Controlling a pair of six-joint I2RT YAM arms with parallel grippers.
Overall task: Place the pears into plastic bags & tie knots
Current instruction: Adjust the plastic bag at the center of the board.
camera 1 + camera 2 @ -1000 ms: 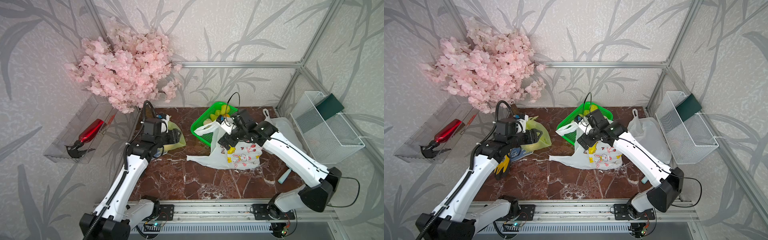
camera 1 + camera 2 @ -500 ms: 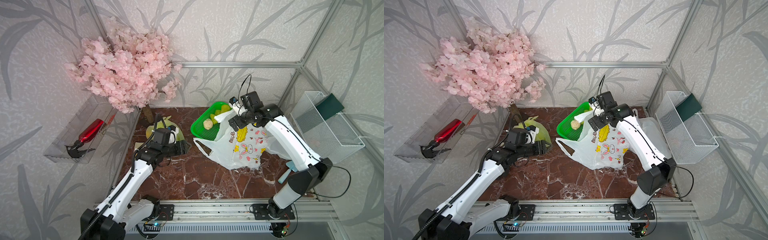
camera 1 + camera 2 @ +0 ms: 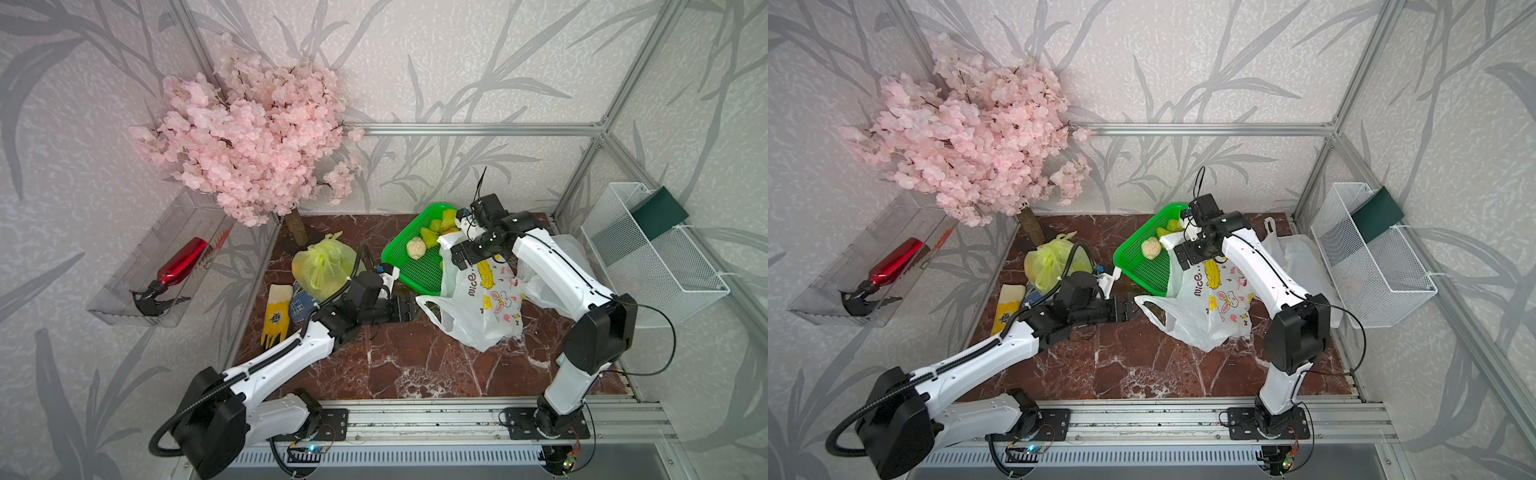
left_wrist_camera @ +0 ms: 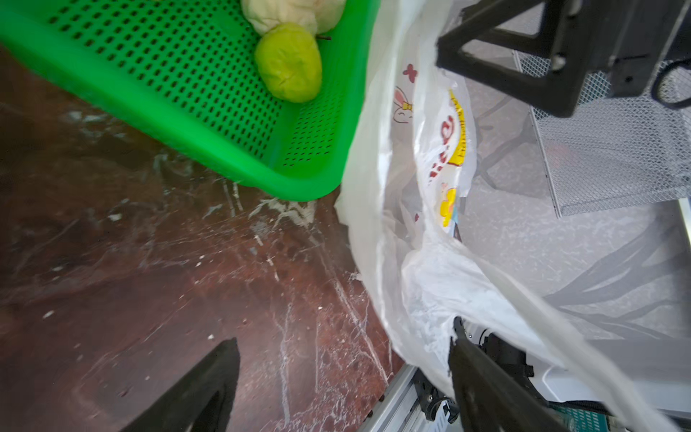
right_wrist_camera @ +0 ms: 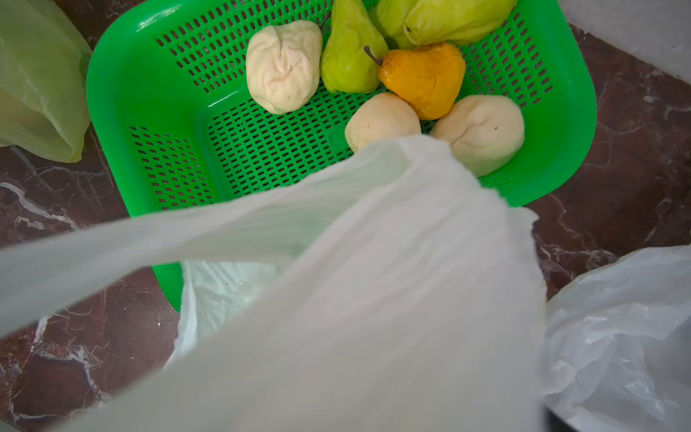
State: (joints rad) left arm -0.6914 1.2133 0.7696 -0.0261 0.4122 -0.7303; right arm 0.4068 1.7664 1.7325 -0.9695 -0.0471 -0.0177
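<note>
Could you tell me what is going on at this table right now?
A white bunny bag hangs from the right gripper beside the green basket, where pears lie unpacked. The open left gripper is at the bag's lower handle, not gripping it. A filled yellow-green bag sits farther back.

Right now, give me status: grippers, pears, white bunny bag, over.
Left gripper open beside white bunny-print plastic bag. Right gripper open, bag's top draped over it. Toy pears in green perforated plastic basket. Bag overhangs basket's corner.

White bunny-print bag (image 3: 1208, 307) leans on the green basket (image 3: 1140, 272), its top hung at the right gripper (image 3: 1187, 254); left gripper (image 3: 1128, 309) just beside the bag; 3 cream pears (image 3: 1150, 248) in the basket
</note>
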